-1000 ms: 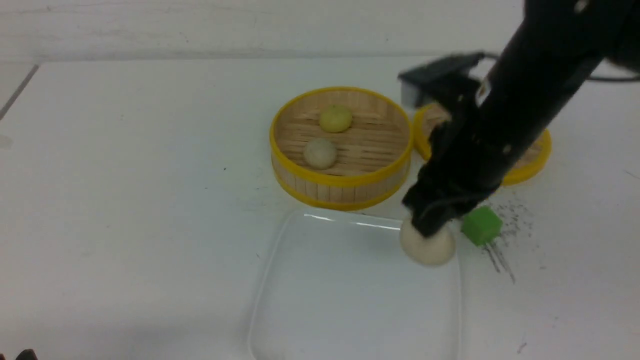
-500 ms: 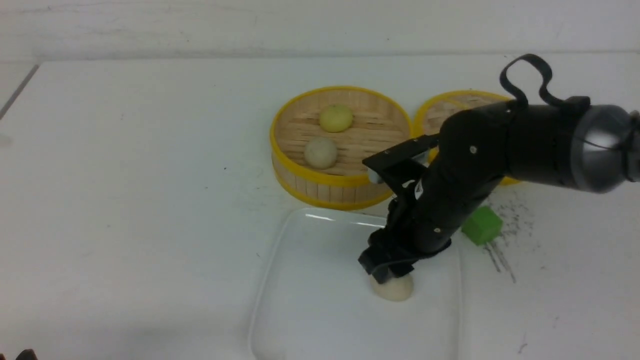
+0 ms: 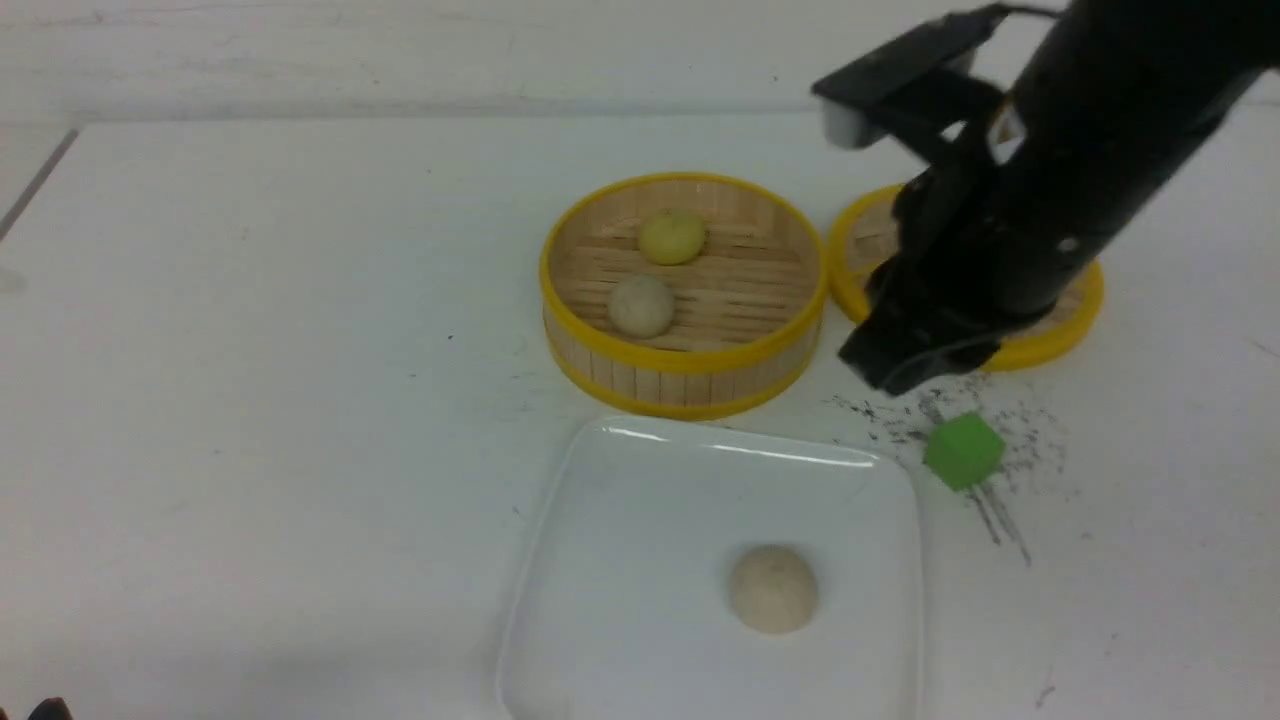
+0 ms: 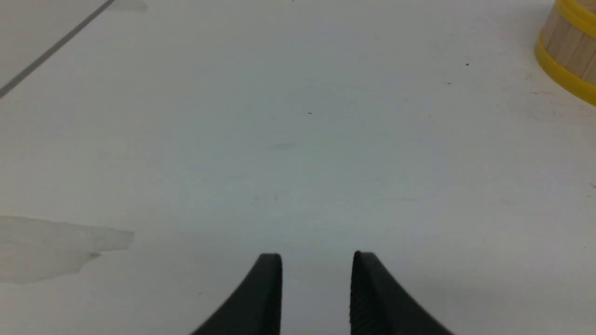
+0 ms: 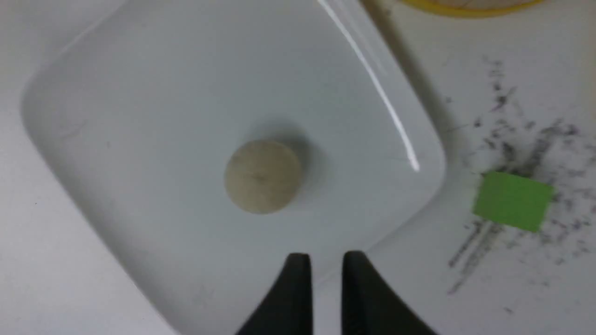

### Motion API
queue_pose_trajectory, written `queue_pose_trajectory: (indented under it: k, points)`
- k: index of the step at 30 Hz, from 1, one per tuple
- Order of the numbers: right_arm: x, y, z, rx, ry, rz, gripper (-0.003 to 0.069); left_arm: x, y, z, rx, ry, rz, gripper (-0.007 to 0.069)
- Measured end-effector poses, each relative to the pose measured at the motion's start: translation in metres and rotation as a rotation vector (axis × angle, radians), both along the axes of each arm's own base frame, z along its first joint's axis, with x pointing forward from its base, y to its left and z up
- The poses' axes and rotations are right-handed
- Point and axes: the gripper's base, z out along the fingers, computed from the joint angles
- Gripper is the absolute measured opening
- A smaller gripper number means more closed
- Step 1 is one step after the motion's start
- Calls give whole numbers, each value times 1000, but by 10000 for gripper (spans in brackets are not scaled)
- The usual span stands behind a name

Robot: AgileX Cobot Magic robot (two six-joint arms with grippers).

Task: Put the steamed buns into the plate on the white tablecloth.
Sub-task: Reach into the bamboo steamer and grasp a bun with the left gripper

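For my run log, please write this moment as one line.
plate: pale bun inside | steamer: beige bun, yellow bun | right claw: empty, jaws slightly apart | left claw: open, empty

Beige-grey bun (image 3: 772, 588), glossy white plate (image 3: 640, 540), green cube (image 3: 963, 451), yellow-rimmed steamer (image 3: 680, 385).

Lower centre, a bun (image 3: 772, 588) lies on my plate (image 3: 620, 560); above, the steamer (image 3: 680, 385) holds a second bun (image 3: 640, 305) and third bun (image 3: 671, 236); cube (image 3: 963, 451) right of plate.

The plate (image 3: 620, 560) is cut off along its near edge
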Motion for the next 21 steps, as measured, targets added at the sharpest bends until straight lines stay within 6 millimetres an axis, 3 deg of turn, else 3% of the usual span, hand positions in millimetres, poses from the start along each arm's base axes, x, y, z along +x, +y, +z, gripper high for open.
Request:
queue_pose_trajectory:
  k: [2, 4, 5, 7, 8, 10, 15, 21]
  points:
    - [-22, -18, 20, 17, -55, -36, -9, 0, -4, 1, -228, -18, 26, 241]
    - [-44, -35, 33, 40, -89, -67, -15, 1, -9, 2, -562, -26, 61, 241]
    - [-47, -37, 32, 38, -85, -73, -15, 1, -10, 2, -598, -24, 65, 241]
    - [-76, -58, 36, 63, -108, -98, -15, 1, -16, 5, -1027, -18, 112, 241]
    - [-79, -59, 33, 59, -103, -98, -15, 1, -16, 5, -1055, -18, 115, 241]
    - [-105, -78, 28, 79, -124, -106, -15, 1, -19, 8, -1308, -13, 144, 241]
    - [-133, -98, -3, 129, -210, -115, -13, 3, -16, 15, -1436, -95, 149, 241]
    - [-143, -107, -26, 146, -281, -115, -8, 4, -13, 21, -1525, -172, 148, 241]
